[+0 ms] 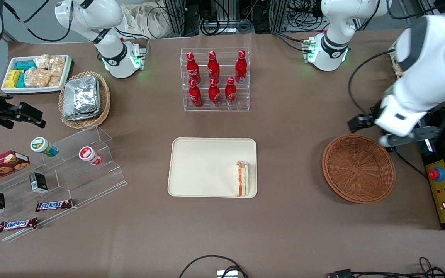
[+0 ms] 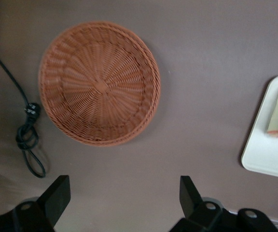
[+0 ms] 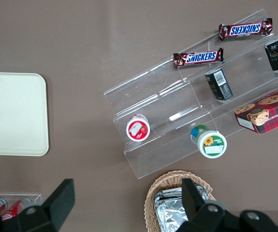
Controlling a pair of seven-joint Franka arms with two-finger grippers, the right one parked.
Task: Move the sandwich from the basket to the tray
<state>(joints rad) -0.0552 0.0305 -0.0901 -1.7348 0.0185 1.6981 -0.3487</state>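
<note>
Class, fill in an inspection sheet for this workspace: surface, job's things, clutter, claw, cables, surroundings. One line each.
Surface: brown table, flat.
Job's things: sandwich lies on the tray, near the rim facing the basket; nothing seen in the basket.
Clutter: rack of red bottles; tan basket of foil packets; white snack tray; clear stepped stand with cups, small boxes and Snickers bars.
Claw: left arm's claw open, holding nothing, above the table beside the basket.
Cables: black cord on the table next to the basket; more at the table's front edge.
Surroundings: yellow control box at the working arm's end.
</note>
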